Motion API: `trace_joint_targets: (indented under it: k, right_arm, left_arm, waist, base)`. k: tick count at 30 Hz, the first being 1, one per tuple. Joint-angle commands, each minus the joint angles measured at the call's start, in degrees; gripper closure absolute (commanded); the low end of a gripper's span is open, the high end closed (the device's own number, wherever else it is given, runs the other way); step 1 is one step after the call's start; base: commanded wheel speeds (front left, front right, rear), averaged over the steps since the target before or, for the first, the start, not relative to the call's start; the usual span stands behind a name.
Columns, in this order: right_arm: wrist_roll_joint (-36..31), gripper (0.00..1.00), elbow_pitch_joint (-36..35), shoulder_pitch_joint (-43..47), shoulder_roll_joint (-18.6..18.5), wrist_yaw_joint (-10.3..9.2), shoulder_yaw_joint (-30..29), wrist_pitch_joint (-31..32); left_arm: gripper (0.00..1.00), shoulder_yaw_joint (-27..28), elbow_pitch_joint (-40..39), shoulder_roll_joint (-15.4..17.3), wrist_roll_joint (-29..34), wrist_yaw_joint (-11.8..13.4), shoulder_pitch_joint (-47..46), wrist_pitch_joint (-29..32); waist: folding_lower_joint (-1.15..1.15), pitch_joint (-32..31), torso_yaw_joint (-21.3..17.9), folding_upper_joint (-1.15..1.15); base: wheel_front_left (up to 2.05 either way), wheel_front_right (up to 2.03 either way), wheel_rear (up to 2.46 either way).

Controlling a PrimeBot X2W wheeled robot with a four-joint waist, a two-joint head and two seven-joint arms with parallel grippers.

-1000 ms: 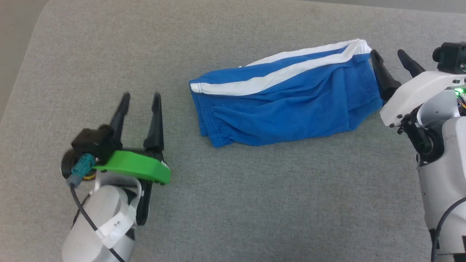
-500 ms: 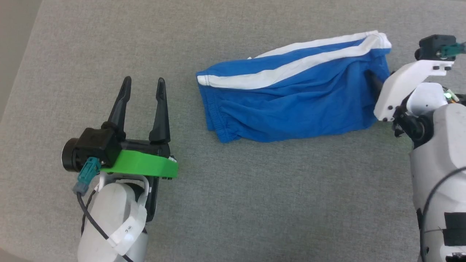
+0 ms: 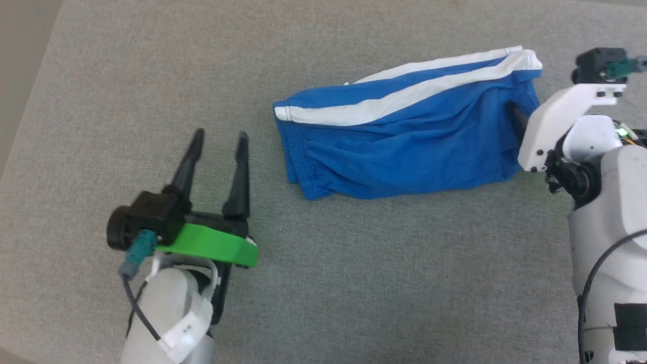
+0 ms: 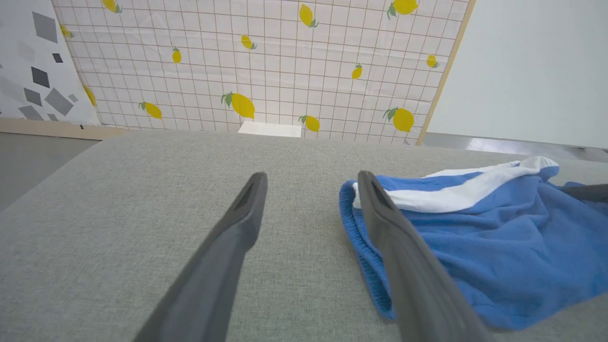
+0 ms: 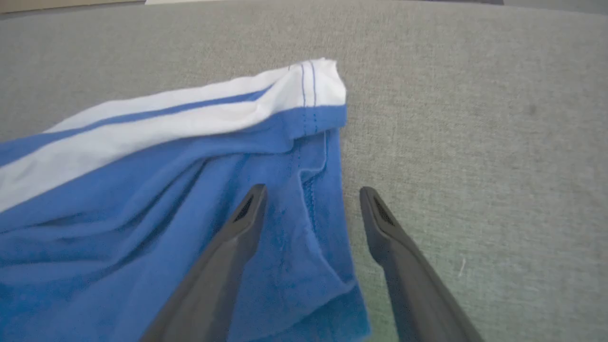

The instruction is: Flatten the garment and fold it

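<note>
A small bright blue soft fabric garment (image 3: 404, 146) lies crumpled on a grey woven fabric surface (image 3: 354, 283), stretched crosswise in the head view with a broad white stripe (image 3: 404, 98) running along its far edge and a gathered, stitched hem (image 3: 295, 169) at the end nearer the robot's left. The cloth is not flat: soft folds and creases cross the blue body from end to end. The left gripper (image 3: 221, 134), two long dark fingers set on a bright green mount (image 3: 212, 245), sits over bare grey cloth near the gathered end, apart from the garment, its fingers spread wide and holding nothing. In the left wrist view those fingers point toward a white grid-patterned wall panel printed with yellow lemons (image 4: 285, 71), and the blue hem sits just beside the right-hand finger. The right gripper (image 5: 313, 191) is at the garment's opposite end, beside the corner where the white stripe folds over; its fingers are also wide apart and straddle the garment's side edge, one over the blue fabric and the other over the bare grey surface (whether either tip presses on the cloth cannot be told). Nothing is clamped between them. In the head view a white bracket (image 3: 556, 119) on the right arm covers most of that gripper, leaving one dark finger showing against the blue.
</note>
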Motion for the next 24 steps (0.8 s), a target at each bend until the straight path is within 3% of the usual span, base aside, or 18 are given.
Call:
trace_joint_targets:
  k: [1, 6, 14, 24]
  right_arm:
    - [0.5, 0.00, -0.9, 1.1, -0.1, -0.08, -0.2, -1.9]
    - [1.3, 0.00, -4.4, 4.2, -0.3, -0.08, -1.2, -7.4]
    - [3.6, 0.00, -12.8, 9.8, 0.1, -0.08, -1.6, -10.5]
    - [4.9, 0.00, -20.9, 13.0, 1.1, -0.08, -0.7, -12.0]
  left_arm:
    - [0.00, -0.6, 0.4, -0.4, 0.9, -0.5, 1.1, -0.2]
    - [0.00, -5.0, 3.3, 0.8, 0.7, -1.2, 3.2, -0.2]
    - [0.00, -12.3, 8.6, 2.6, -3.7, -1.3, 2.9, -0.2]
    - [0.00, -10.2, 20.0, 0.9, -6.3, 0.9, -4.0, -0.1]
  waist:
    - [0.00, -0.8, -0.3, 0.00]
    - [0.00, -2.8, -0.8, 0.00]
    - [0.00, -3.4, -2.2, 0.00]
    - [0.00, -1.6, -5.0, 0.00]
  base:
    - [0.00, 0.00, 0.00]
    - [0.00, 0.00, 0.00]
    - [0.00, 0.00, 0.00]
    - [0.00, 0.00, 0.00]
